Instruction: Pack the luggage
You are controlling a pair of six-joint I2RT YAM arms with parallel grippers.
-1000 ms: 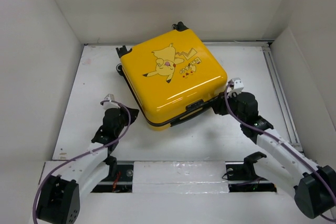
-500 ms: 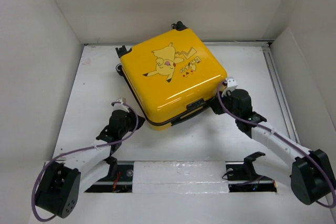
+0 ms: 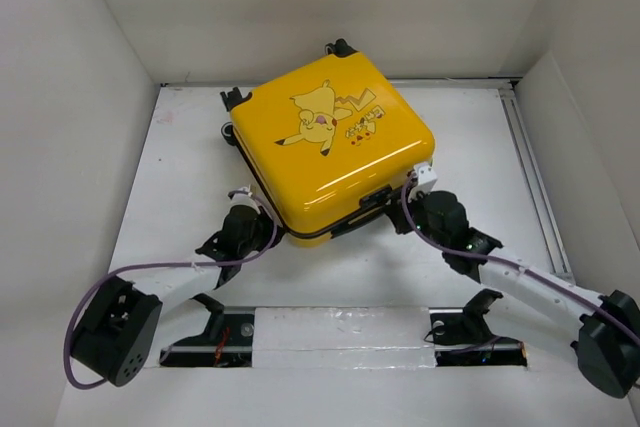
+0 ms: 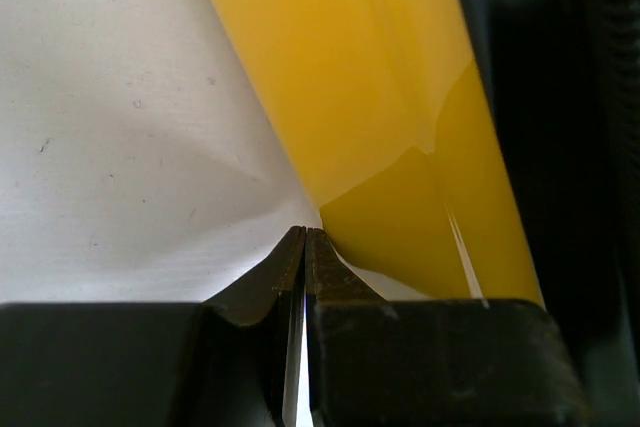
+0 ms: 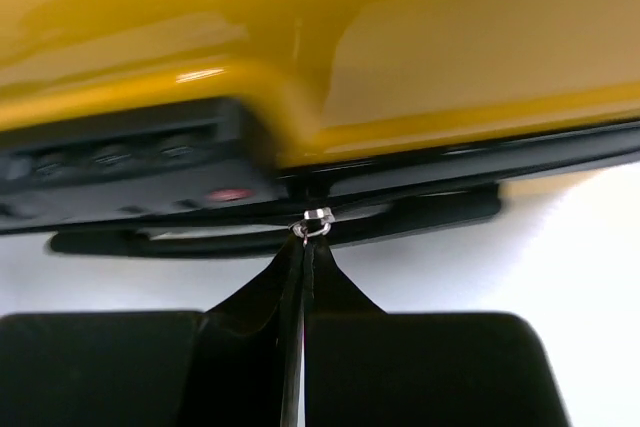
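So the luggage (image 3: 330,147) was sitting closed toward the back middle of the white table (image 3: 170,207). The yellow lid faced up with the cartoon print (image 3: 318,119) showing. It was turned cornerwise, so one corner pointed at the arms. A couple of black wheels (image 3: 232,98) poked out on the far-left side.

The left gripper (image 4: 304,239) was down low at the near-left side of the case. Its fingers (image 4: 268,269) were pressed together with nothing between them, and the tips rested on the table right at the bottom edge of the yellow shell.

The right gripper (image 5: 306,247) was up against the near side, just right of the black lock block (image 5: 130,162). Its fingers (image 5: 255,292) were squeezed together too. A little silver ring (image 5: 316,222) hung off the black zipper band (image 5: 500,152) and sat right at the tips. Honestly couldn't tell if something thin under that ring was actually clamped or if the tips were only touching it.
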